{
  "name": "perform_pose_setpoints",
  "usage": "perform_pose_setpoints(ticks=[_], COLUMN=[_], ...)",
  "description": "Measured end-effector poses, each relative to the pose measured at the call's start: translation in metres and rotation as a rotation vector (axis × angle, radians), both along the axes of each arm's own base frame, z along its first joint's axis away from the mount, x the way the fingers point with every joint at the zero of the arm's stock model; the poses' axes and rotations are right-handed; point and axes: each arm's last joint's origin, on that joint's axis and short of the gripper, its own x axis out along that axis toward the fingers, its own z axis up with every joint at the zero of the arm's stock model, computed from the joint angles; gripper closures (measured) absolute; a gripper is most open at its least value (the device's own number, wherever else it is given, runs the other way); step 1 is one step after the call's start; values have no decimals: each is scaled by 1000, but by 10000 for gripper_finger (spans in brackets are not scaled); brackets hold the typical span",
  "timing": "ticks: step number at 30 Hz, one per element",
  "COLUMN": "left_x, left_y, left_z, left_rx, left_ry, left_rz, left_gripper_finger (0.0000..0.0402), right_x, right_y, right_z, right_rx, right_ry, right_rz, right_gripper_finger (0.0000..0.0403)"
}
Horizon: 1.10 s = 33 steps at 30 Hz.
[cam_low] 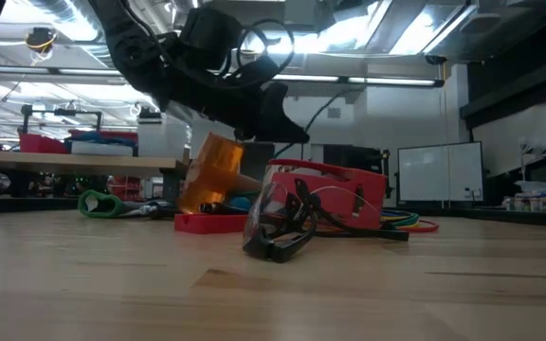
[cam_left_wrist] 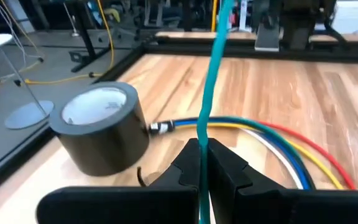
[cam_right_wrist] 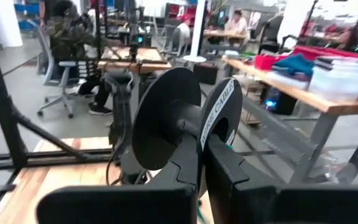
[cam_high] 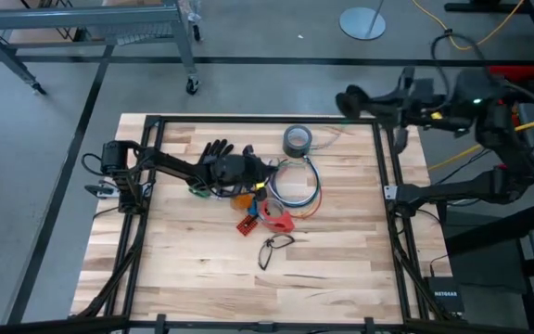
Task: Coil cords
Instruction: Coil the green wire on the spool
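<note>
On the wooden table (cam_high: 341, 269), cords (cam_high: 297, 186) lie beside duct tape (cam_high: 297, 141).

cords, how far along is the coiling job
Partly done: the cords already lie in a loose loop beside the duct tape roll. In hand: the left gripper has its jaws shut on a teal cord. Left: laying it into the loop. The right gripper is moving high up, shut on a black wire spool.

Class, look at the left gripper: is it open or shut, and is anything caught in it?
Shut on a cord. In the left wrist view the left gripper has both fingers pressed together around the teal cord, which rises taut from between them.
</note>
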Motion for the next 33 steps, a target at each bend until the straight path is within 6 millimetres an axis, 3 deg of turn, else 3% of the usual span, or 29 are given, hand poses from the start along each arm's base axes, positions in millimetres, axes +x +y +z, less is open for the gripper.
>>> perform_pose_setpoints(ticks=[9,16,24,29,33], left_x=[0,0,-10,-19,-21], left_y=[-2,-2,-12,-23,-30], left_z=[-1,3,53,87,103], left_rx=[-17,-118,-199,-124,-26], left_ry=[11,-35,-200,-344,-464], left_rz=[-50,-24,-186,-314,-359], left_gripper_finger=[393,366,311,286,282], right_x=[-20,-20,-19,-16,-7], right_y=[6,6,4,4,2], right_z=[21,17,16,15,13], right_rx=[-47,-36,-49,-46,-37], right_ry=[-66,-26,-8,2,22], right_rz=[-20,-27,-68,-50,-3], right_gripper_finger=[390,390,390,390,390])
